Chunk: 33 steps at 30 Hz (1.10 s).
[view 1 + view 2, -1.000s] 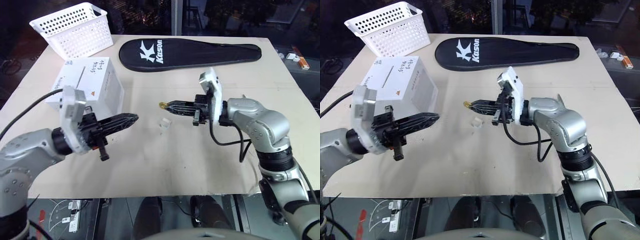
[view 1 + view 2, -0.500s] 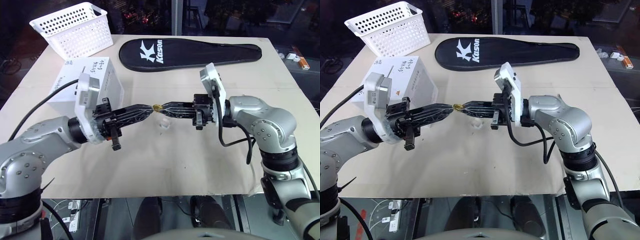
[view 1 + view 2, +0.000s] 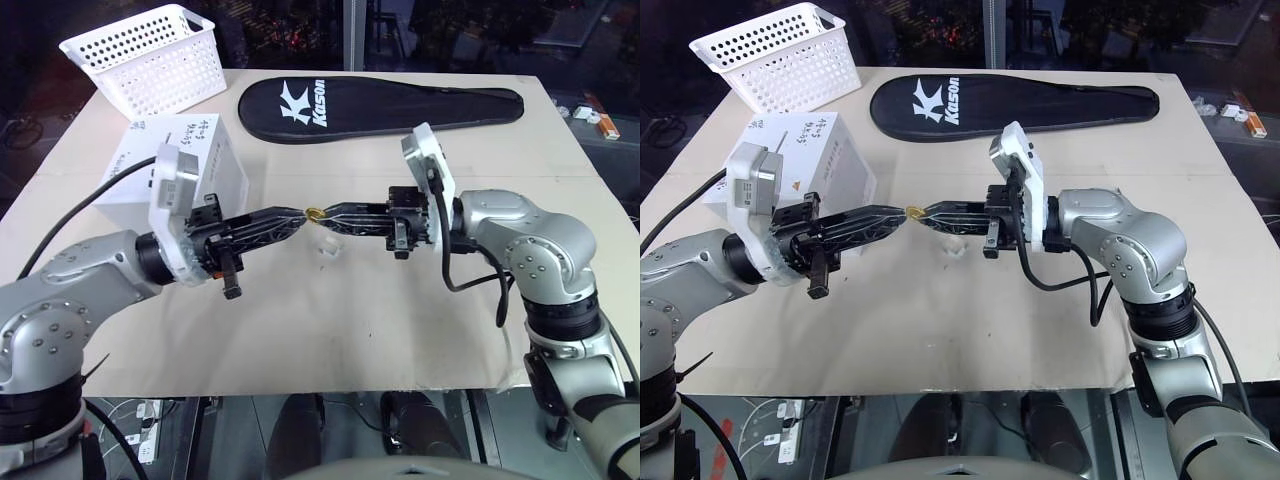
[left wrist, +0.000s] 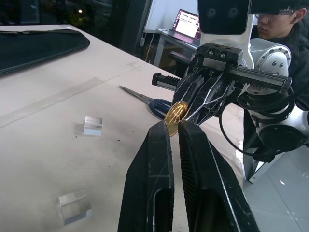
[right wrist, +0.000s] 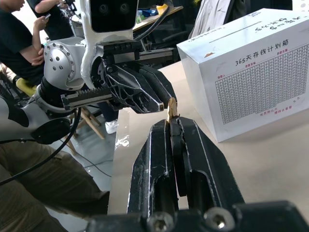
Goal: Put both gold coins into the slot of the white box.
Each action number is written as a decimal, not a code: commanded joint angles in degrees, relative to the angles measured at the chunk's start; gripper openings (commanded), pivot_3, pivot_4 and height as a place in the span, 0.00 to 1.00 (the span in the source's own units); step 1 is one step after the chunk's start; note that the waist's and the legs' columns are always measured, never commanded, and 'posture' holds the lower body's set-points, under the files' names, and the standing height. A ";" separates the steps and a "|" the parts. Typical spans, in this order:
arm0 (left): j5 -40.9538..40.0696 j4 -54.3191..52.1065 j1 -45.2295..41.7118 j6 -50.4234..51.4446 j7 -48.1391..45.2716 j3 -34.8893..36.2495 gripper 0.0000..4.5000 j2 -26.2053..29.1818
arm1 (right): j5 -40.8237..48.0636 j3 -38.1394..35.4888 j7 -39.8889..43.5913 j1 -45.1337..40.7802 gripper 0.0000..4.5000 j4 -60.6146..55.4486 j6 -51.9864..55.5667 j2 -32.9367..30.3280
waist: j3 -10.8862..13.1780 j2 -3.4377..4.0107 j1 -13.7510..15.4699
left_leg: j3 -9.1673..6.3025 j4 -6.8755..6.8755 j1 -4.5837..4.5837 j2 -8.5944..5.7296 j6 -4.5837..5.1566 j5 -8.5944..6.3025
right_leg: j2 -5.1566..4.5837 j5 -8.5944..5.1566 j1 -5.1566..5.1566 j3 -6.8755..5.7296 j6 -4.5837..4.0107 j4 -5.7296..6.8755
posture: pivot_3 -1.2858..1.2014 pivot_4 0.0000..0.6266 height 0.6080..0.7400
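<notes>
- Left eye view: the left gripper (image 3: pixel 300 215) and the right gripper (image 3: pixel 325 216) meet tip to tip above the middle of the worktop (image 3: pixel 420 330), with one gold coin (image 3: pixel 315 213) between the two sets of tips. Both arms reach inward at about the same height, fingers lying roughly level and pointing at each other. The white box (image 3: pixel 180 165) stands behind the left arm, its slot (image 3: pixel 160 152) on the upturned handwritten face; judged from this, the left arm is the nearer one to carry the coin there.
- Right eye view: the same coin shows as a small yellow spot at the meeting point, well clear of the worktop. A clear plastic cube (image 3: pixel 953 246) lies below it. A white basket (image 3: pixel 780 55) and a black racket cover (image 3: pixel 1015 100) lie at the far edge.
- Left wrist view: the left fingers (image 4: pixel 159 159) are nearly closed and pinch the coin's lower edge; the disc stands on edge, tilted. Blue-handled scissors (image 4: pixel 149 101) lie on the worktop beyond.
- Right wrist view: the right fingers (image 5: pixel 154 159) are closed on the coin's opposite edge, so both grippers hold it at once. A second coin cannot be made out.
</notes>
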 commanded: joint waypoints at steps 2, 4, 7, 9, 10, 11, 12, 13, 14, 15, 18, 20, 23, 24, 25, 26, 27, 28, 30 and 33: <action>-0.19 -0.53 -0.14 -0.92 -0.33 0.80 0.07 0.56 | 1.99 -0.70 1.24 -1.79 0.00 -2.02 -1.30 0.20 | 0.00 0.00 0.00 | 0.00 0.00 0.00 0.00 0.00 0.00 | 0.00 0.00 0.00 0.00 0.00 0.00 | 0.52 0.24 0.90; -0.28 -1.07 0.58 -0.98 -0.42 1.13 0.07 0.56 | 2.07 -0.66 1.39 -1.84 0.00 -1.98 -1.35 0.16 | 0.00 0.00 -0.01 | -0.01 0.00 0.00 0.00 0.00 0.00 | 0.00 0.00 0.00 -0.01 0.00 0.00 | 0.52 0.24 0.90; -0.16 -1.37 1.22 -1.18 -0.48 1.31 0.07 0.58 | 2.24 -0.58 1.65 -1.89 0.00 -1.95 -1.37 0.06 | 0.00 0.00 -0.04 | -0.01 0.00 0.00 0.00 0.00 0.00 | 0.00 0.00 0.00 0.00 0.00 0.00 | 0.52 0.24 0.90; -0.11 -1.38 1.42 -1.32 -0.54 1.42 0.07 0.71 | 2.41 -0.51 1.65 -1.87 0.00 -2.01 -1.39 -0.06 | 0.00 0.00 0.01 | -0.02 0.00 0.00 0.00 0.00 0.00 | 0.00 0.00 0.00 -0.02 0.00 0.00 | 0.52 0.24 0.90; -0.08 -1.29 1.42 -1.37 -0.58 1.46 0.07 0.79 | 2.51 -0.50 1.59 -1.86 0.00 -2.06 -1.35 -0.09 | 0.00 0.00 0.02 | -0.02 0.00 0.00 0.00 0.00 0.00 | 0.00 0.00 0.00 -0.02 0.00 0.00 | 0.52 0.24 0.90; -0.01 -1.17 1.31 -1.41 -0.62 1.42 0.07 0.86 | 2.62 -0.49 1.56 -1.85 0.00 -2.10 -1.32 -0.11 | 0.00 0.00 0.04 | -0.02 0.00 0.00 0.00 0.00 0.00 | 0.00 0.00 0.01 -0.02 0.00 0.00 | 0.52 0.24 0.90; -0.03 -0.99 1.01 -1.39 -0.54 1.28 0.07 0.90 | 2.67 -0.45 1.57 -1.84 0.00 -2.13 -1.31 -0.15 | 0.00 0.00 0.04 | -0.02 0.00 0.00 0.00 0.00 0.00 | 0.00 0.00 0.01 -0.02 0.00 0.00 | 0.52 0.24 0.90; -0.11 -0.81 0.58 -1.33 -0.40 1.08 0.07 0.93 | 2.71 -0.39 1.59 -1.84 0.00 -2.16 -1.29 -0.17 | 0.00 0.00 0.04 | -0.02 0.00 0.00 0.00 0.00 0.00 | 0.00 0.00 0.01 -0.02 0.00 0.00 | 0.52 0.24 0.90; -0.19 -0.69 0.10 -1.31 -0.23 0.81 0.07 0.89 | 2.75 -0.32 1.64 -1.84 0.00 -2.19 -1.30 -0.19 | 0.00 0.00 0.04 | -0.02 0.00 0.00 0.00 0.00 0.00 | 0.00 0.00 0.01 -0.02 0.00 0.00 | 0.52 0.24 0.90; -0.38 -0.60 -0.38 -1.26 0.00 0.56 0.07 0.78 | 2.78 -0.26 1.66 -1.83 0.00 -2.20 -1.30 -0.21 | 0.00 0.00 0.06 | -0.02 0.00 0.00 0.00 0.00 0.00 | 0.00 0.00 0.01 -0.03 0.00 0.00 | 0.52 0.24 0.90; -1.38 -0.51 -1.69 -0.97 0.72 0.12 0.07 0.33 | 2.61 0.09 1.68 -1.68 0.00 -2.28 -1.43 -0.26 | 0.00 0.00 0.05 | -0.03 0.00 0.00 0.00 0.00 0.00 | 0.00 0.00 0.01 -0.03 0.00 -0.01 | 0.52 0.24 0.90; -2.54 -0.44 -2.56 -0.61 1.31 -0.06 0.07 0.06 | 2.53 0.28 1.68 -1.55 0.00 -2.27 -1.48 -0.32 | 0.00 0.00 0.05 | -0.03 0.00 0.00 0.00 0.00 0.00 | 0.00 0.00 0.01 -0.03 0.00 -0.01 | 0.52 0.24 0.90; -3.39 -0.51 -3.00 -0.26 1.47 -0.36 0.07 0.18 | 2.54 0.38 1.61 -1.43 0.00 -2.09 -1.52 -0.33 | 0.00 0.00 0.03 | -0.04 0.00 -0.01 0.00 0.00 0.00 | 0.00 0.00 0.02 -0.04 0.00 -0.01 | 0.52 0.24 0.90; -3.77 -0.60 -2.96 -0.18 1.58 -0.40 0.07 0.23 | 2.56 0.38 1.61 -1.38 0.00 -2.00 -1.53 -0.32 | 0.00 0.00 0.02 | -0.04 0.00 -0.01 0.00 0.00 0.00 | 0.00 0.00 0.02 -0.04 0.00 -0.01 | 0.52 0.24 0.90; -4.08 -0.65 -2.92 -0.15 1.71 -0.42 0.07 0.28 | 2.57 0.38 1.61 -1.35 0.00 -1.94 -1.53 -0.30 | 0.00 0.00 0.01 | -0.04 0.00 -0.01 0.00 0.00 0.00 | 0.00 0.00 0.02 -0.04 0.00 -0.01 | 0.52 0.24 0.90; -4.55 -0.95 -2.67 -0.02 1.70 -0.39 0.07 0.35 | 2.59 0.33 1.55 -1.28 0.00 -1.83 -1.53 -0.26 | 0.00 0.00 0.01 | -0.04 0.00 0.00 0.00 0.00 0.00 | 0.00 0.00 0.02 -0.04 0.00 -0.01 | 0.52 0.24 0.90; -4.84 -1.16 -2.50 0.06 1.68 -0.37 0.07 0.41 | 2.60 0.30 1.50 -1.23 0.00 -1.75 -1.53 -0.24 | 0.00 0.00 0.02 | -0.04 0.00 -0.01 0.00 0.00 0.00 | 0.00 0.00 0.02 -0.04 0.00 -0.01 | 0.52 0.24 0.90; -5.18 -1.30 -2.32 0.21 1.70 -0.37 0.07 0.44 | 2.59 0.28 1.53 -1.19 0.00 -1.63 -1.53 -0.25 | 0.00 0.00 0.03 | -0.04 0.00 0.00 0.00 0.00 0.00 | 0.00 0.00 0.02 -0.04 0.00 -0.01 | 0.52 0.24 0.90; -5.44 -1.44 -2.05 0.32 1.75 -0.42 0.07 0.50 | 2.53 0.27 1.62 -1.15 0.00 -1.46 -1.60 -0.28 | 0.00 0.00 0.03 | -0.04 0.00 -0.01 0.00 0.00 0.00 | 0.00 0.00 0.02 -0.04 0.00 -0.01 | 0.52 0.24 0.90; -5.46 -1.67 -1.49 0.26 1.74 -0.44 0.07 0.61 | 2.78 0.03 1.58 -1.02 0.00 -1.53 -1.41 -0.27 | 0.00 0.00 0.03 | -0.04 0.00 -0.01 0.00 0.00 0.00 | 0.00 0.00 0.02 -0.04 0.00 -0.01 | 0.52 0.24 0.90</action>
